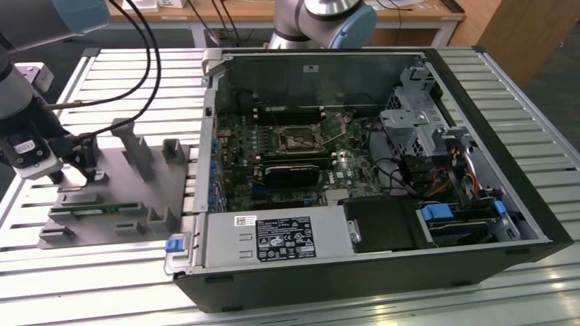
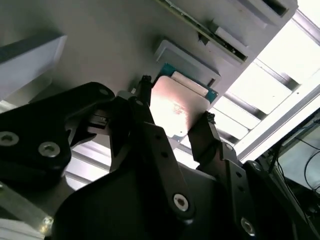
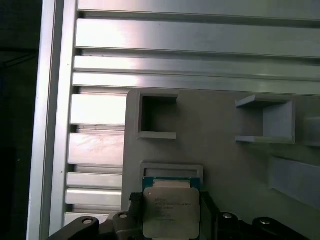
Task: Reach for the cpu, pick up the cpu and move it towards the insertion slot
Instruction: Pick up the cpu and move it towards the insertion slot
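Reaching done. Clamped shut with the gripper [image 2: 175, 101] across two opposite edges of the cpu [image 2: 180, 112], at the grey fixture's [image 1: 113, 234] edge on the exterior view's left. Possibly lifted slightly; hard to tell. Not yet carried toward the insertion slot [image 1: 297, 138], well apart inside the case [image 1: 272, 285].

Black two-fingered gripper [image 2: 176, 102] in the foreground, linkage and screw heads showing. Its fingers [image 2: 150, 131] stand on either side of a flat square cpu [image 2: 180, 114] with a shiny silver metal top and a teal-green rim, one tip against each opposite edge. The cpu lies over a grey plastic fixture plate [image 2: 100, 40]. Just beyond the chip is a pale raised bracket [image 2: 186, 59]. Further off is a thin green-edged strip [image 2: 196, 25] seated in the fixture. Bright slatted aluminium bench [image 2: 260, 92] beside the plate. Dark cables [image 2: 300, 145] past the bench edge.
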You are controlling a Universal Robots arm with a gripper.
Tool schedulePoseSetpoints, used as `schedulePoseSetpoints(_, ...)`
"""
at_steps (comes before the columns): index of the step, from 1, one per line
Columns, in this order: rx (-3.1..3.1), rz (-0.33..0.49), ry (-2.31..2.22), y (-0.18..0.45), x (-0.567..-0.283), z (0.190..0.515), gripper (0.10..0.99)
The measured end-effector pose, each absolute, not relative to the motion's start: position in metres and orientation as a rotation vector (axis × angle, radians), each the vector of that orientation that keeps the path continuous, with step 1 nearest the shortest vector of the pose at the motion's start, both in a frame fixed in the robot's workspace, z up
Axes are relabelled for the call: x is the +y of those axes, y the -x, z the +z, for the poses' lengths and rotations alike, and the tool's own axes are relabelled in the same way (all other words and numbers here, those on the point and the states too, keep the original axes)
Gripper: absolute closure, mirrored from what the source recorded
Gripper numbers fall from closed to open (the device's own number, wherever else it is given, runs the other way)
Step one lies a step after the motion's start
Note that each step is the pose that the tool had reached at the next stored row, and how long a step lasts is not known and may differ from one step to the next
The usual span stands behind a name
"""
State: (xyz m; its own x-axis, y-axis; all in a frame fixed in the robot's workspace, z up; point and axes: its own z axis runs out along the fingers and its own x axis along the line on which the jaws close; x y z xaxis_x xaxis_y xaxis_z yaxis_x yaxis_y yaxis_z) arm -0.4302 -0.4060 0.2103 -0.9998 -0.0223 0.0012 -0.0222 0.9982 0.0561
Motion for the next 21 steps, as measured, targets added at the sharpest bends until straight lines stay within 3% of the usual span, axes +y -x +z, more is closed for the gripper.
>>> schedulePoseSetpoints(21,-3.138,-0.098,-0.035,0.430,-0.406,0.251,0.541)
